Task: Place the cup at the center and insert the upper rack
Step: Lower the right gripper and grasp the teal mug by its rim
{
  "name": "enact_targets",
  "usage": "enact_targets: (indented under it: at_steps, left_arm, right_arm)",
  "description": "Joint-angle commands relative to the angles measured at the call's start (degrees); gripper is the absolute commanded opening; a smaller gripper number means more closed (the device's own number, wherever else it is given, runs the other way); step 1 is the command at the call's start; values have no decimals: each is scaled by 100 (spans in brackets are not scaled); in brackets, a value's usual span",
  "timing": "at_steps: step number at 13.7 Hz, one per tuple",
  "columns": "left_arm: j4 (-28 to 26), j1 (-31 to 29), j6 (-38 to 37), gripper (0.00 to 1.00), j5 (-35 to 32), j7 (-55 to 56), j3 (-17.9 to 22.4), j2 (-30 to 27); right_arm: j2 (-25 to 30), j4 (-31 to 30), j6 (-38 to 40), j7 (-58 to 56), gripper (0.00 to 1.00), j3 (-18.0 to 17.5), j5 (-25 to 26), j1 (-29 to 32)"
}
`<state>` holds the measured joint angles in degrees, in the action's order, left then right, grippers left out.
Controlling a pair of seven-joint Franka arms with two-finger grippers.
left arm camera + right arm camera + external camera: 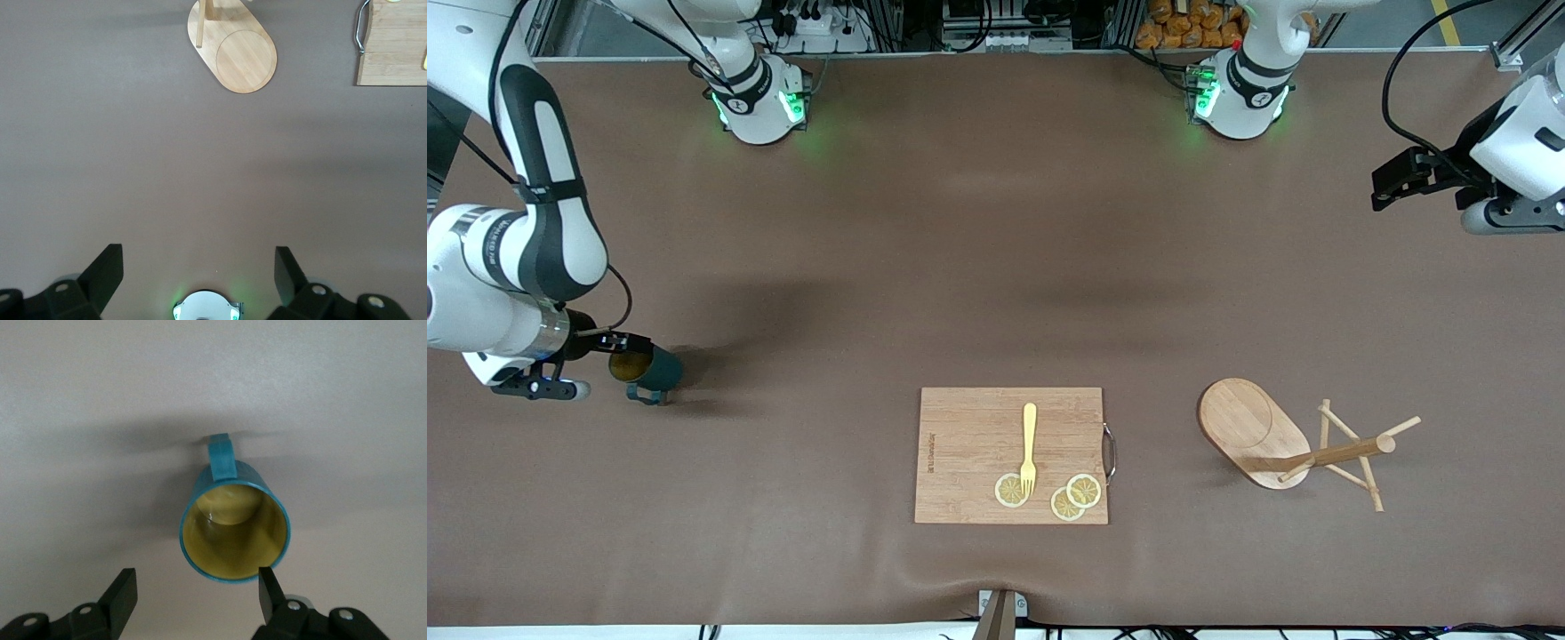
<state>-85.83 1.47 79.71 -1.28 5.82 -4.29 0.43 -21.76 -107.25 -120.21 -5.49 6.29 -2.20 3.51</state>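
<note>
Front view: faint print along cutting board edge, unreadable. Cup on its side on tabletop, mouth facing right claw, handle down. Upper rack toppled, post pointing away from base, well apart from left claw.

Left wrist: left claw wide open, empty, waiting.

Right wrist: right claw open, one finger at cup rim, nothing gripped.

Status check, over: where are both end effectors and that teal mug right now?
Right end effector open at the lying dark teal mug, one finger at its rim. Left end effector open, waiting high. Light wooden mug tree tipped over beside the cutting board.
</note>
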Motion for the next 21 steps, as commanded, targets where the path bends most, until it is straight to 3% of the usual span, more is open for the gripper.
enact_targets:
  at_steps: [1, 8, 11, 13, 16, 18, 21]
  left_arm:
    - [49, -50, -26, 100, 23, -20, 60, -17]
    - [5, -15, -35, 100, 58, -20, -143, -8]
    - [5, -24, -35, 100, 58, -29, -143, 44]
    - [22, 64, -44, 100, 58, 58, -169, 36]
    - [22, 90, -236, 100, 58, 314, -616, 18]
    - [14, 99, -246, 100, 58, 462, -1020, 53]
    - [22, 126, -246, 100, 32, 1409, -1399, 308]
  right_arm:
    - [-205, -41, -309, 31, 78, -14, 53, -26]
    - [-320, -199, -477, 40, 61, -23, 9, -105]
    - [-347, -199, -495, 40, 39, -23, 9, -114]
    - [-355, -199, -530, 31, 31, -23, 9, -114]
    - [-390, -243, -653, 31, 24, -23, 9, -105]
    - [-390, -270, -680, 22, 4, -23, 9, -114]
    - [-356, -243, -610, 22, 0, -23, 9, -123]
